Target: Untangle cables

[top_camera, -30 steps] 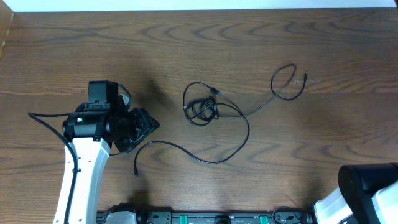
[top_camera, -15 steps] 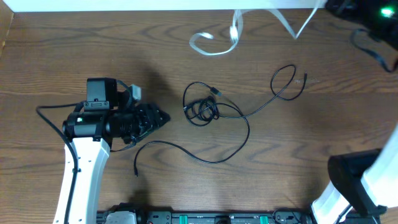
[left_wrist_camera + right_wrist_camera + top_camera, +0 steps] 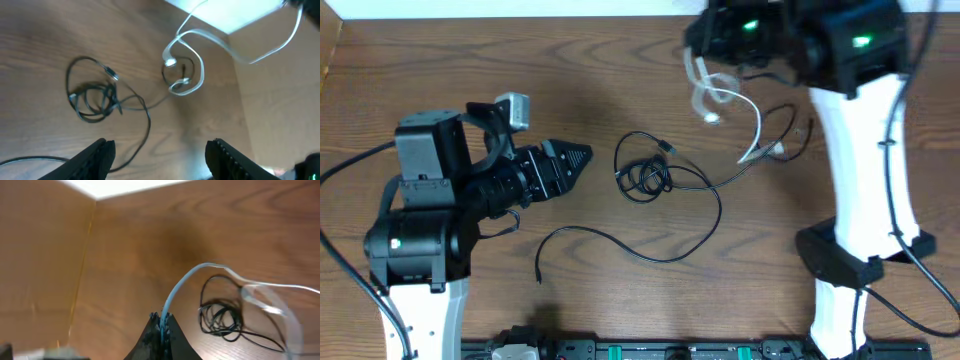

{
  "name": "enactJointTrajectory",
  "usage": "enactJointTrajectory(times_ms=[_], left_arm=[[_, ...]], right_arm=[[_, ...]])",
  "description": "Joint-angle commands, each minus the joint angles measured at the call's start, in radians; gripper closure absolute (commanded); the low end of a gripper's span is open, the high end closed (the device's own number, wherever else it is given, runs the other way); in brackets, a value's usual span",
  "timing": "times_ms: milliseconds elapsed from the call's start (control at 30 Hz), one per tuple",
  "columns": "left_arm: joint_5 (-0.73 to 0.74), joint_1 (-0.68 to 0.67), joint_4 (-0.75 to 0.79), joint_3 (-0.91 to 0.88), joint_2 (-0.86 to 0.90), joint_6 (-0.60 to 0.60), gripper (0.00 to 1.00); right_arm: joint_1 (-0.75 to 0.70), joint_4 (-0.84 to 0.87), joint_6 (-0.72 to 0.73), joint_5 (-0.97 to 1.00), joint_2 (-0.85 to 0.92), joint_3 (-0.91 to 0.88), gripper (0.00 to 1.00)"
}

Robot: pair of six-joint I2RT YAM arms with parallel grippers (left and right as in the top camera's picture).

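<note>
Dangling from the right gripper [image 3: 161,322], whose jaws are pinched tight on it, the white cable [image 3: 757,118] hangs in a loose curl at about 1 o'clock on the overhead view, and its lower end appears to sit right over the small loop of the black cable [image 3: 645,178] that reaches out toward 2 o'clock. That overlap is the main risk: if the white cord is set down there, or swung sideways while low, its plug end could catch the black loop and drag it along, adding a crossing. The single pinch point also leaves most of the cord free to sway. The black knot lies near the centre, with a long tail curving toward 6 o'clock and ending in a plug near 7 o'clock. The left gripper [image 3: 160,150] is spread wide with nothing in it, aimed at the knot from 9 o'clock; closing on the whole bundle would likely tighten it, so a single strand looks safer. On the table [image 3: 440,60], bare wood lies at 10 to 12 o'clock and at 4 to 5 o'clock, but the far edge runs close along 12 o'clock.
</note>
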Motion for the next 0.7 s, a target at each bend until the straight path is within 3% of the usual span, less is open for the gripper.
enactJointTrajectory(times_ms=[0,67,167,200,333,667], left_arm=[[-0.166,-0.001,0.006,0.008,0.017,-0.275,0.37],[-0.214,0.002,0.019,0.008,0.028,-0.407,0.37],[-0.217,0.031,0.035,0.008,0.034,-0.482,0.38],[-0.206,0.065,0.039,0.008,0.036,-0.56,0.38],[-0.093,0.129,0.069,0.008,0.04,-0.702,0.38],[0.125,0.153,0.182,0.008,0.042,-1.24,0.37]], right_arm=[[0.087,0.011,-0.101,-0.013,0.029,0.0,0.99],[0.13,0.02,-0.171,-0.013,0.027,0.001,0.99],[0.148,0.018,-0.19,-0.02,0.014,0.002,0.99],[0.155,0.015,-0.254,-0.089,0.006,0.002,0.99],[0.169,0.004,-0.375,-0.23,0.004,0.002,0.99],[0.222,0.058,-0.491,-0.23,0.005,0.002,0.99]])
